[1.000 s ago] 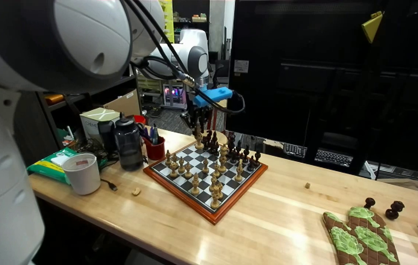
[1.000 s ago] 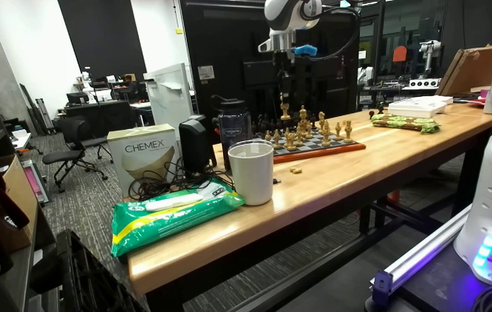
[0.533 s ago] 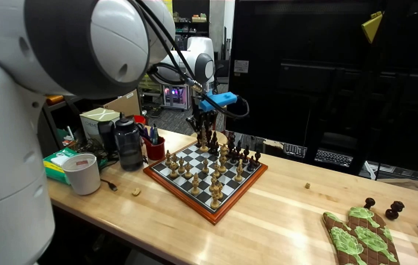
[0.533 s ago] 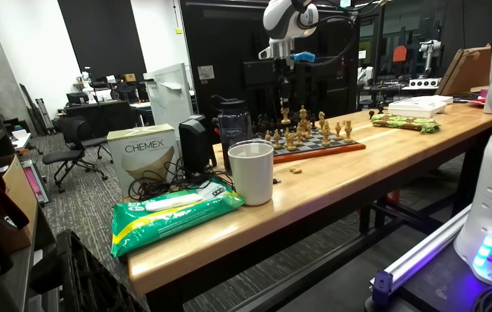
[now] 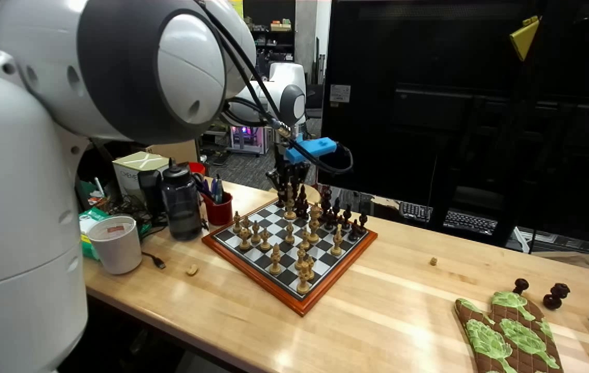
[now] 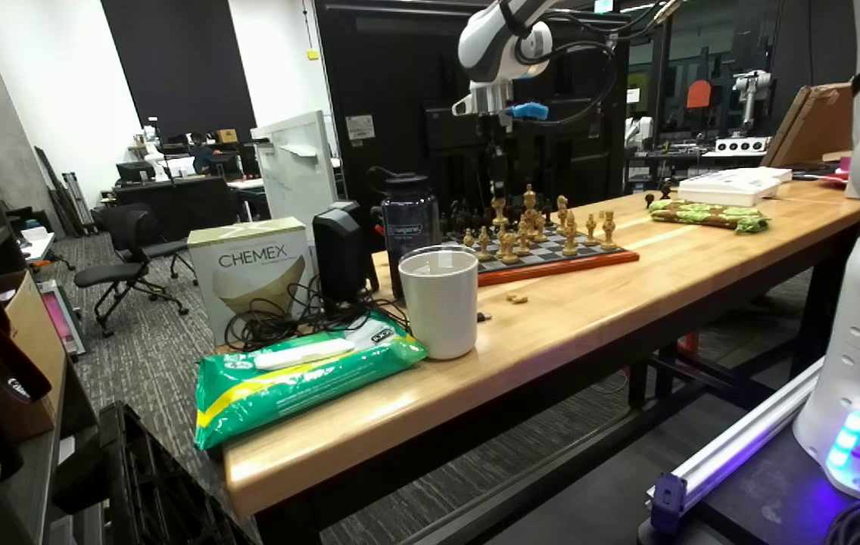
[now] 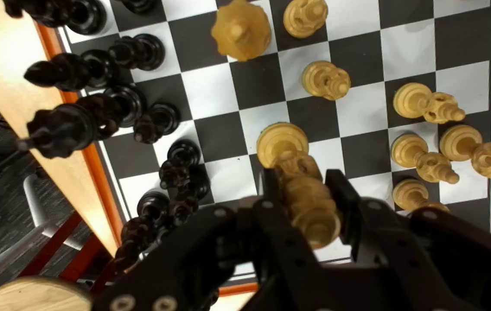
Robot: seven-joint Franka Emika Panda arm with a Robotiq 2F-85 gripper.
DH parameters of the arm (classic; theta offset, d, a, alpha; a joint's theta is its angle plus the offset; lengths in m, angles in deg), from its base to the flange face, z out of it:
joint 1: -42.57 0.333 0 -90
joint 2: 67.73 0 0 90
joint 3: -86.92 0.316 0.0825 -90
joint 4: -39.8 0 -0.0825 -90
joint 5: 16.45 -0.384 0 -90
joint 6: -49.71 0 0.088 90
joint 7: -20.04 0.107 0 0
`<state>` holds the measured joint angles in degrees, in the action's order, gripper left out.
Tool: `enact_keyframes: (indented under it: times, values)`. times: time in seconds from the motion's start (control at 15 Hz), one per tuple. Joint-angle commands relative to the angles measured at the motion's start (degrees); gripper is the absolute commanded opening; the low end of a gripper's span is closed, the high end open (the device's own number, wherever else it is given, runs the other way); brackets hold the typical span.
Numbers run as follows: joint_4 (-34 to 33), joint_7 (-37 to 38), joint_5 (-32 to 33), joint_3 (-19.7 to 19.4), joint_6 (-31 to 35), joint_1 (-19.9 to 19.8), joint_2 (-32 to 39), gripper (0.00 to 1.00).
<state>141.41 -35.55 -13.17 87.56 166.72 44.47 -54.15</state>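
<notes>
In the wrist view we see a chess piece (image 7: 301, 188) in the gripper (image 7: 303, 178) at lower centre, over the chessboard (image 7: 224, 131), with one cluster of pieces (image 7: 125, 103) at left and another cluster (image 7: 459, 142) at right. In an exterior view we find the chessboard at mid-frame on the table (image 5: 377, 311), the pen holder (image 5: 219, 211) just behind its left corner, the bottle (image 5: 181, 204) left of that, the cup (image 5: 117, 251) farther left; at lower right, the mitt (image 5: 512, 331), loose pieces (image 5: 560, 290) behind it. In an exterior view we find the packet (image 6: 309, 382) before the box (image 6: 248, 265).
</notes>
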Motion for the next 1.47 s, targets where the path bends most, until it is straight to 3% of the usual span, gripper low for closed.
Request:
enact_keyframes:
  times: [0.0,1.4]
  values:
    - [-1.4,-0.3,0.8,1.1,0.0,-1.1,1.2,0.08]
    - [0.0,-1.3,-0.2,2.3,2.2,-2.5,2.7,0.08]
